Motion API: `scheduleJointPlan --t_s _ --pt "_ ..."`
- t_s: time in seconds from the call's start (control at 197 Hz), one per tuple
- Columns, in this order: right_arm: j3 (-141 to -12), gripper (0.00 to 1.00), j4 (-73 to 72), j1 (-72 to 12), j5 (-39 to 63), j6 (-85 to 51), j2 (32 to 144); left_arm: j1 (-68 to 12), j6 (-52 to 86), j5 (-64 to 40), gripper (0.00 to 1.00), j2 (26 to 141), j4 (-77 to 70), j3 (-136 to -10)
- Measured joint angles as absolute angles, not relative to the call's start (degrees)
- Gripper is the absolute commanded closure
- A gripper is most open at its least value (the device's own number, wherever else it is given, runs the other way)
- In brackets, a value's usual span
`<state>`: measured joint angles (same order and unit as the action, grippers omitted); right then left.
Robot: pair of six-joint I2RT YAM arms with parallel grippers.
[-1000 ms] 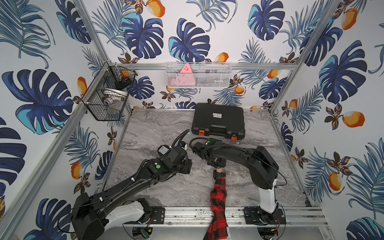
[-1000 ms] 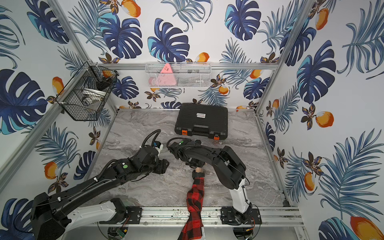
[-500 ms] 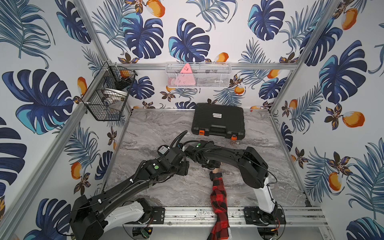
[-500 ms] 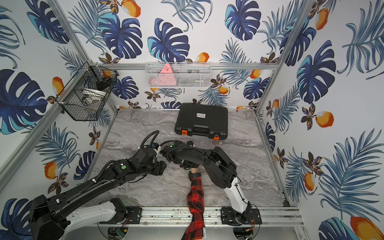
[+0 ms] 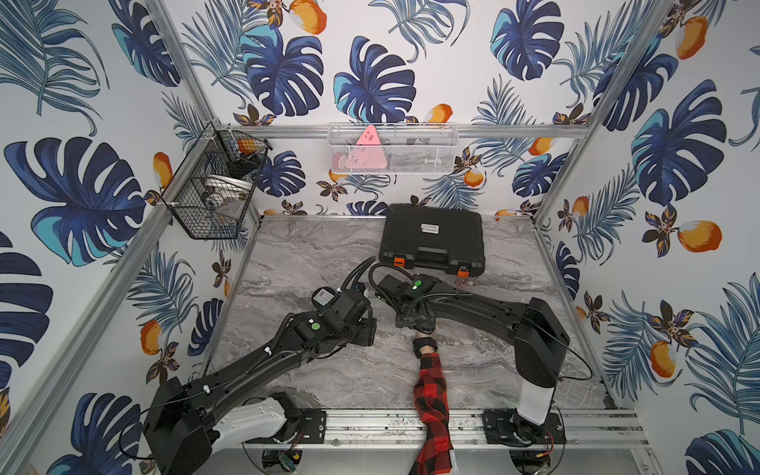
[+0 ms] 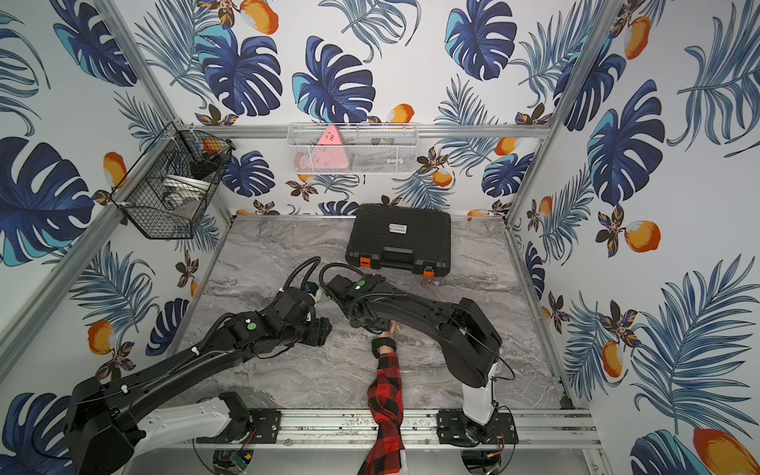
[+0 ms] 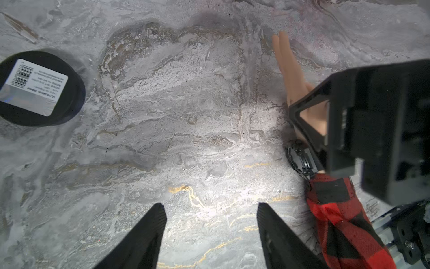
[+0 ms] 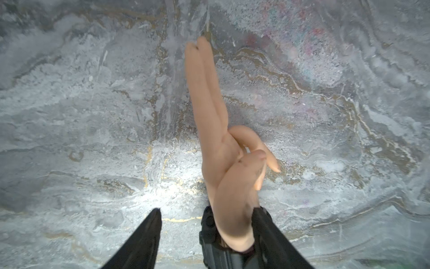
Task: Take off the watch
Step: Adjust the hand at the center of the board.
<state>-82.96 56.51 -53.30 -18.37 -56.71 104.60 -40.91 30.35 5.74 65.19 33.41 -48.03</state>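
Black watch (image 5: 425, 344) sits strapped on the dummy hand's (image 8: 216, 139) wrist near the bench's (image 5: 329, 255) front edge. Right gripper (image 8: 207, 209) straddles that wrist, jaws released. Left gripper (image 7: 209, 205) hovers beside it, jaws spread wide.

watch (image 8: 209, 246) partly hid by right gripper, sleeve (image 5: 432, 395) cropped

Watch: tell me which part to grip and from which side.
Probably grip the watch across its chunky case and the strap opposite, coming down from above with the fingers straddling the wrist. The dummy hand lies on its edge, so the case faces sideways and both flanks are free, while the table blocks the underside.
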Motion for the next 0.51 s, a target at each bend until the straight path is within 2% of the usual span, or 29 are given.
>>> scheduleJointPlan --t_s 0.213,0.507 --pt "-69.65 0.36 47.13 -43.13 -11.16 -54.70 92.16 -42.11 33.91 4.03 0.32 72.10 33.93 -52.18" --pt "-59.35 0.36 42.76 -26.50 -3.29 -48.27 82.06 -49.80 42.44 3.42 0.33 85.25 33.91 -62.92"
